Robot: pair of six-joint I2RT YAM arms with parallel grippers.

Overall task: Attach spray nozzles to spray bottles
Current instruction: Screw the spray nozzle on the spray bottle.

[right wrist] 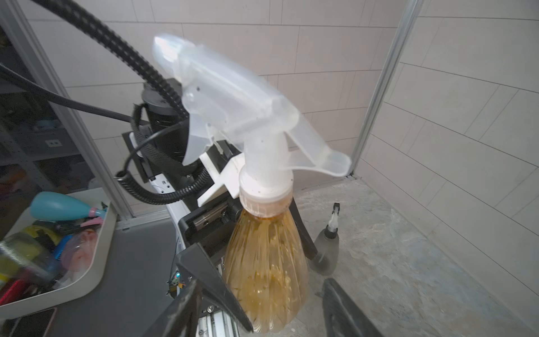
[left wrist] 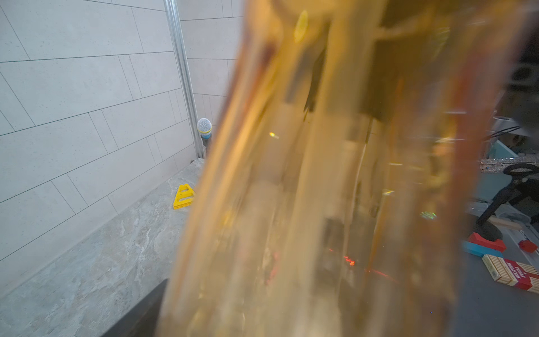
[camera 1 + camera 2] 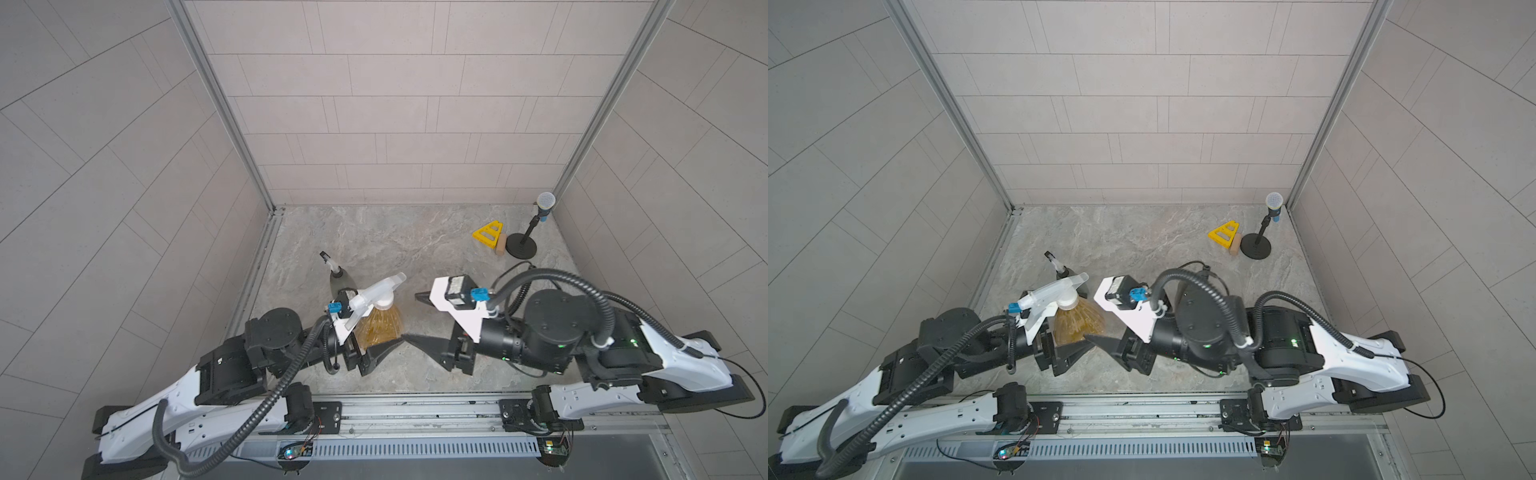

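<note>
In both top views, a marbled grey tabletop [image 3: 374,232] walled by pale tiles is shown from above. Just below the centre of the frame an amber bottle [image 3: 380,328] is held neck up, clamped by the left gripper [image 3: 384,332]. In the right wrist view, this gripper's black fingers [image 1: 210,280] are seen pressed against either side of the bottle's body. A translucent whitish nozzle [image 3: 376,293] is seated on the bottle, with its white collar down on the neck. The right gripper [image 3: 410,316] is placed just right of the bottle, its jaws spread apart around nothing; whether its lower fingertip touches the bottle cannot be told. Just above and left of the amber bottle, a smoky grey bottle [image 3: 338,280] is stood on the tabletop, fitted with a white-and-black nozzle [image 3: 327,259]. In the upper right of the tabletop, a microphone stand [image 3: 521,245] and a yellow triangular piece [image 3: 488,235] are set close together. The left wrist view is mostly filled by blurred amber plastic.
</note>
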